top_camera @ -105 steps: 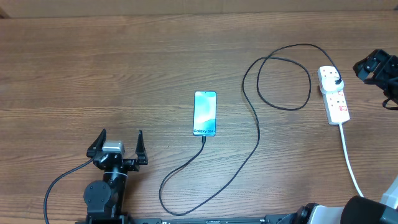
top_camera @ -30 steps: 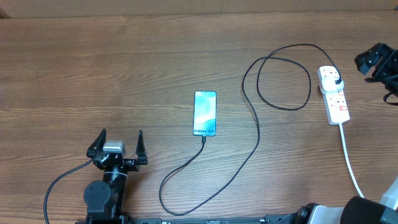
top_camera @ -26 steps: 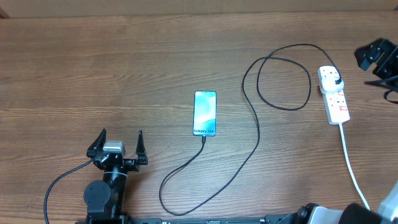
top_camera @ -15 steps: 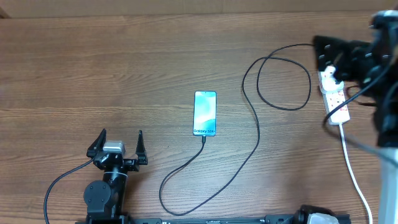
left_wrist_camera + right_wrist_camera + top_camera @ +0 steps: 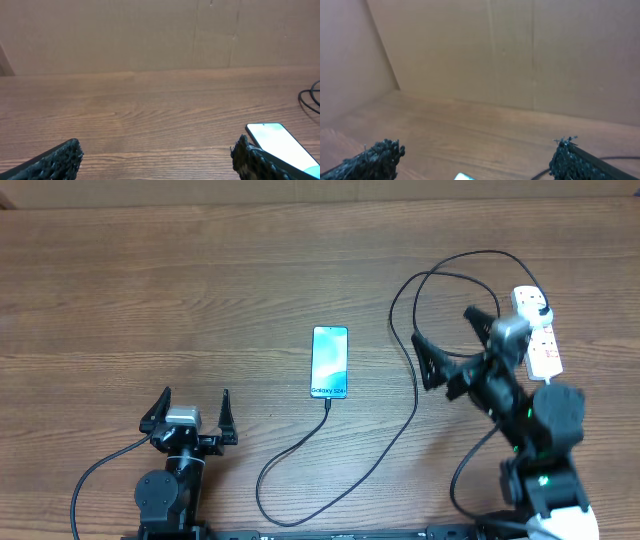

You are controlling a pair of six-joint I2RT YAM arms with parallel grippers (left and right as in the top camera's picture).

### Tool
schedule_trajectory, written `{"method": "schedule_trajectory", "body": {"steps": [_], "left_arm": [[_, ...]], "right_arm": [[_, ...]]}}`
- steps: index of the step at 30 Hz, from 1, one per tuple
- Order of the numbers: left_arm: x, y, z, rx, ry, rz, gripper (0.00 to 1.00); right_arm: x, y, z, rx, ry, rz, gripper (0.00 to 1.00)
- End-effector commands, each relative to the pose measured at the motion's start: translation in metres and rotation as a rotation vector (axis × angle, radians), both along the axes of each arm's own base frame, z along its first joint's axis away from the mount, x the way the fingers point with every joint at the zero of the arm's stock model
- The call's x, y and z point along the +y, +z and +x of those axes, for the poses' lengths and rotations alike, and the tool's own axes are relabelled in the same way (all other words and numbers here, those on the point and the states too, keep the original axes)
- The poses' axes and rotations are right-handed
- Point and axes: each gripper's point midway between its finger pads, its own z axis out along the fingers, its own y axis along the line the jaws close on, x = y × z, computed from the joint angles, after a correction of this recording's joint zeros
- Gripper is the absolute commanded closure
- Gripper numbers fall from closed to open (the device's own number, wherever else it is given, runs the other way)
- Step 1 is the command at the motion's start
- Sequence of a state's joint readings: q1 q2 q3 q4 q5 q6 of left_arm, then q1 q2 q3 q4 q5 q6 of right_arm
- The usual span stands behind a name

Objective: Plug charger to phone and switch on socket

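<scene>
Right gripper: jaws wide, empty, right of the phone, above the charger loop. Left gripper: wide, parked below-left, likely unneeded. Charger tip apparently seated in phone's lower end; socket far right, switch unreadable.

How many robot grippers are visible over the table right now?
2. The left gripper, open, is at the near left; the right gripper, open, is over the looped charger cable, beside the socket.
</scene>
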State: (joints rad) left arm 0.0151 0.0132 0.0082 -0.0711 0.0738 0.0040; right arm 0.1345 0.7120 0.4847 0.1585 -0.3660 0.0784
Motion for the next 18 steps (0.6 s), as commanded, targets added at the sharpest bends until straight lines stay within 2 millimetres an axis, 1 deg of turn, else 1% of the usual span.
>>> {"method": "schedule_trajectory", "body": {"steps": [1, 10, 12, 18], "left_arm": [[0.002, 0.000, 0.000, -0.004, 0.008, 0.019, 0.01], [0.002, 0.000, 0.000, -0.004, 0.008, 0.019, 0.01], [0.002, 0.000, 0.000, -0.004, 0.008, 0.019, 0.01], [0.002, 0.000, 0.000, -0.004, 0.008, 0.019, 0.01]], "right_arm": [[0.001, -0.017, -0.020, -0.062, 0.011, 0.012, 0.00], [-0.004, -0.053, -0.050, -0.137, 0.008, 0.023, 0.00], [-0.006, -0.059, -0.054, -0.152, -0.003, 0.026, 0.00], [-0.011, -0.074, -0.058, -0.153, -0.031, 0.029, 0.00]]}}
